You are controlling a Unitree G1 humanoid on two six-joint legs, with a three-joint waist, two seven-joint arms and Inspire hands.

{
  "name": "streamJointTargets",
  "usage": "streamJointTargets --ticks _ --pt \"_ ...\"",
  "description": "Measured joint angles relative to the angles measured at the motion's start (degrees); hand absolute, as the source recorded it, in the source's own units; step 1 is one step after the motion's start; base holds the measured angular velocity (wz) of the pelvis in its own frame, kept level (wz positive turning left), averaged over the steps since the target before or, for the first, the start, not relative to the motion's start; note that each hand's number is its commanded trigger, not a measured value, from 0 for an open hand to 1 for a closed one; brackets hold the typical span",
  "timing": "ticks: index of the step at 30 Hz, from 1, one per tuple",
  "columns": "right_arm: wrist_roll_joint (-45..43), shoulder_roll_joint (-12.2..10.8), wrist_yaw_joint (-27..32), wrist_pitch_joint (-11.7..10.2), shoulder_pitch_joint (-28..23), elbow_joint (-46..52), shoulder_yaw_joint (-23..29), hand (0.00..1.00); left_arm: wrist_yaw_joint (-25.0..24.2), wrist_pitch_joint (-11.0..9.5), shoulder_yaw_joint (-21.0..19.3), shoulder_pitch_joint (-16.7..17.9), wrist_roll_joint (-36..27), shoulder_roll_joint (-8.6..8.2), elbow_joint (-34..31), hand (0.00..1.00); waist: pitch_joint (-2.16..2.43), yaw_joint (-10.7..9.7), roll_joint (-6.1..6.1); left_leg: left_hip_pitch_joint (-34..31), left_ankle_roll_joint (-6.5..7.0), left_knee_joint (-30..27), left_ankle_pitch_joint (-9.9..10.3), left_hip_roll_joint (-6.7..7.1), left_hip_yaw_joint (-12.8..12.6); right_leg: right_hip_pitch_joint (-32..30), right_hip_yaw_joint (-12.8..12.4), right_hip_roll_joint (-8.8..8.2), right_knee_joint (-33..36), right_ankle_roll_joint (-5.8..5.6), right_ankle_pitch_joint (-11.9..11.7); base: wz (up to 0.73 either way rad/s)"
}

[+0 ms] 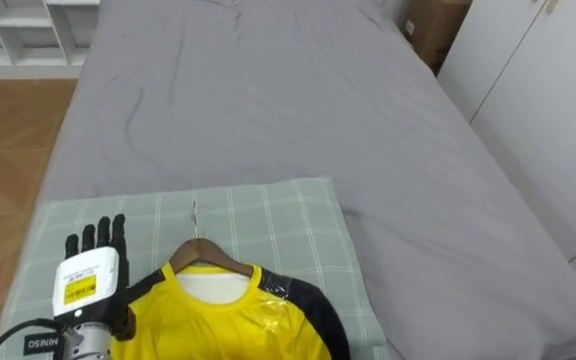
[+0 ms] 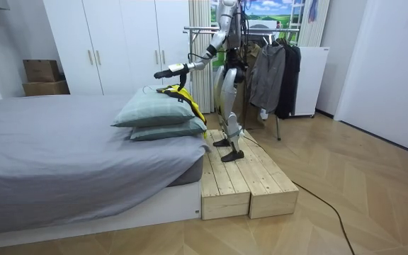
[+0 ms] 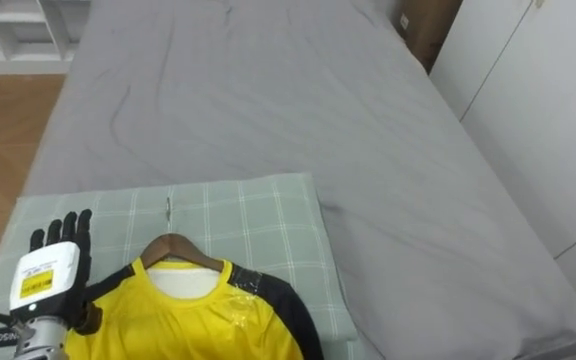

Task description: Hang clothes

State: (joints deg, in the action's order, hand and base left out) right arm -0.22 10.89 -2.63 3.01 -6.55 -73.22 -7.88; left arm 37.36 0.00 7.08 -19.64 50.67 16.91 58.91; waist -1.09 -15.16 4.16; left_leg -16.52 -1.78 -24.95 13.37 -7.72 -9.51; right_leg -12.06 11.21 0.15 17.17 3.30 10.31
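A yellow shirt [image 1: 230, 325] with dark sleeves is seen already threaded on a wooden hanger [image 1: 208, 256]. The pair lies flat on a green checked pillow [image 1: 278, 215] at the head of a grey bed [image 1: 268, 100]. The hanger's metal hook [image 1: 195, 214] points up the pillow, away from the robot. The left hand [image 1: 90, 265] is held over the pillow just beside the shirt's shoulder, on the robot's left of it. Its fingers [image 1: 96, 235] are stretched out straight and nothing is grasped. Whether the palm touches the pillow cannot be told.

In the room view the robot is seen standing on a wooden platform [image 2: 239, 177] by the bed's head, one arm reached out over the stacked pillows. A clothes rail [image 2: 211, 30] with dark garments [image 2: 275, 71] stands behind it.

The step in hand is judged to be the pick-up — nothing has been lifted yet. It would be done best if the hand were brought across to the hanger's neck, where hook meets wood. The fingers should be curled under the bar rather than into the cloth, since a pull on fabric alone could slide the shirt off. The soft pillow is likely to give under pressure, so a shallow scoop is advised — and the hook should be kept free for the rail.
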Motion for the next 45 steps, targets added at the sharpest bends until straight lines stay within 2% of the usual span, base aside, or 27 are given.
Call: streamJointTargets --ticks 5,10,12,14,15,18,22,29,34,36,39,45 --pt "0.14 0.04 0.00 -0.14 -0.01 1.04 -0.59 0.00 -0.68 0.02 0.62 -0.61 -0.48 0.07 0.05 0.00 -0.26 0.03 -0.20 -1.04 -0.03 -1.41 0.03 -1.55 -3.00 -1.11 0.44 0.19 0.87 0.79 0.53 0.01" --pt "0.26 0.10 -0.02 -0.53 0.02 2.09 -2.37 0.00 -2.04 0.04 1.05 -0.64 -0.46 0.24 0.23 0.00 -0.40 0.30 -0.22 -1.54 -0.05 -2.10 0.03 -2.00 -3.47 -2.16 0.57 0.20 2.83 1.32 1.28 0.02" --pt "0.46 0.10 -0.01 -0.49 0.01 2.06 -2.74 0.00 -2.22 0.12 1.05 -0.67 -0.46 0.37 0.28 0.00 -0.42 0.10 -0.15 -2.36 -0.05 -3.04 0.03 -2.55 -4.61 -2.91 0.84 0.19 3.80 1.58 1.65 0.06" --pt "0.56 0.10 -0.01 -0.46 -0.15 2.04 -3.18 0.00 -2.70 0.30 1.09 -0.72 -0.46 0.40 0.29 0.00 -0.53 -0.14 -0.06 -3.16 -0.05 -4.24 0.03 -2.69 -4.59 -3.01 1.45 0.25 4.06 1.77 1.80 0.12" --pt "0.75 0.11 -0.03 -0.46 -0.28 2.04 -3.51 0.00 -3.09 0.42 1.12 -0.72 -0.47 0.40 0.29 0.00 -0.71 -0.12 0.29 -3.35 -0.05 -5.00 0.03 -2.98 -4.63 -3.01 1.47 0.28 4.56 1.86 2.05 0.10" --pt "1.70 0.14 -0.01 -0.47 -0.30 2.07 -3.84 0.00 -3.90 0.60 1.14 -0.73 -0.42 0.40 0.32 0.00 -0.83 -0.10 0.55 -4.28 -0.05 -6.60 0.06 -3.85 -4.75 -3.15 1.50 0.71 4.76 1.96 2.11 0.03" --pt "2.00 0.17 -0.06 -0.46 -0.37 2.16 -4.40 0.00 -4.22 0.99 1.14 -0.81 -0.44 0.59 0.32 0.00 -0.81 -0.06 0.61 -4.99 -0.37 -6.86 0.27 -4.34 -4.77 -4.16 1.58 0.95 5.49 2.21 2.05 -0.01" --pt "2.02 0.42 -1.39 -0.44 -1.07 2.18 -4.41 0.00 -6.11 1.56 1.62 -2.35 -0.44 2.18 0.79 0.00 -0.81 -0.19 0.60 -5.79 -0.49 -7.28 0.54 -4.67 -4.96 -5.61 1.59 1.02 7.09 2.62 2.20 -0.02" --pt "2.81 0.40 -1.45 -0.48 -1.53 2.15 -4.48 0.00 -6.87 1.98 3.21 -3.54 -0.51 2.98 0.80 0.00 -0.82 -0.42 0.58 -5.68 -0.46 -7.61 0.55 -4.67 -4.77 -5.59 1.55 0.95 7.60 2.64 2.19 0.00" --pt "3.75 0.40 -1.28 -0.48 -1.60 2.18 -4.80 0.00 -7.52 2.03 5.18 -4.01 -0.54 4.29 0.80 0.00 -0.84 -0.80 0.56 -5.76 -0.44 -7.81 0.57 -4.77 -4.86 -5.61 1.57 0.98 7.72 2.68 2.22 0.00" --pt "4.25 0.40 -1.29 -0.48 -2.35 2.48 -4.99 0.00 -9.14 2.06 6.79 -4.73 -1.21 5.23 0.90 0.00 -0.86 -0.83 0.53 -5.81 -0.30 -7.81 0.78 -5.05 -5.00 -5.62 1.57 1.08 7.91 2.71 2.20 0.00" --pt "4.49 0.40 -1.28 -0.51 -3.40 2.87 -5.96 0.00 -10.75 1.95 7.71 -5.62 -1.73 6.05 2.11 0.00 -0.91 -1.16 0.45 -5.84 -0.23 -8.62 1.36 -5.81 -5.31 -5.36 1.58 1.57 7.80 2.91 2.09 -0.04"
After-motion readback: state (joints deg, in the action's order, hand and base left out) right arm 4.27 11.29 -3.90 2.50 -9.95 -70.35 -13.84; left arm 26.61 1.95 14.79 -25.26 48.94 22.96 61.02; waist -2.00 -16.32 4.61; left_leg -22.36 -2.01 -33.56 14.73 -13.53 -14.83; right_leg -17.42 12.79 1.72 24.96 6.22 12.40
